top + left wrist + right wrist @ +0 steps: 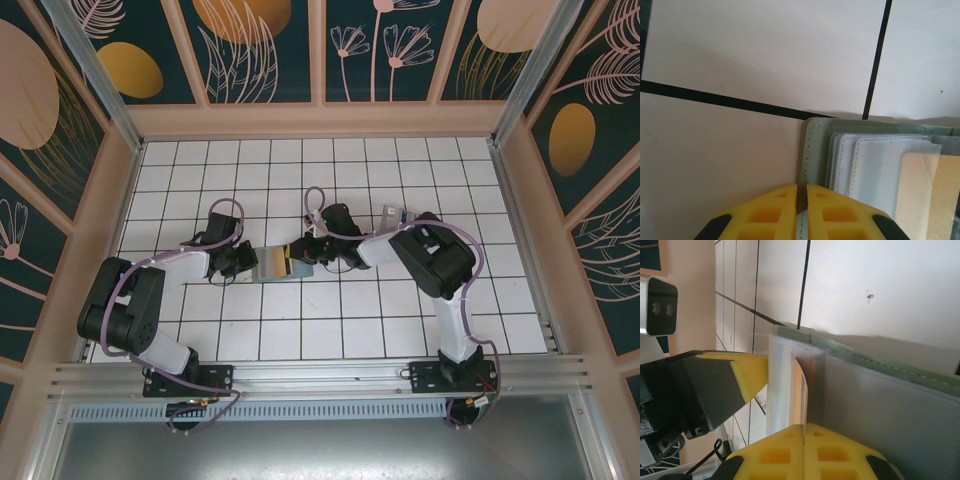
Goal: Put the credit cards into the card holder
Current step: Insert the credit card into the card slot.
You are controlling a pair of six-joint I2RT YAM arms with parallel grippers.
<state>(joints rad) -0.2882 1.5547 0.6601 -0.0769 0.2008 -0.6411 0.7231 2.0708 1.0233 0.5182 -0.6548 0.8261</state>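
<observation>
Robot lab test cell (floral-print walls (265, 50), white tiled floor (250, 165))

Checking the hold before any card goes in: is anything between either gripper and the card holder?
A card is, at the right gripper. The left gripper is shut on the card holder at its green stitched edge, and the right gripper is shut on a card at its clear sleeves; only the left gripper grips the holder directly.

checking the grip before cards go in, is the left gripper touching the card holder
Touching. The left wrist view shows the left gripper shut on the card holder, its green edge pinched in the jaws.
</observation>
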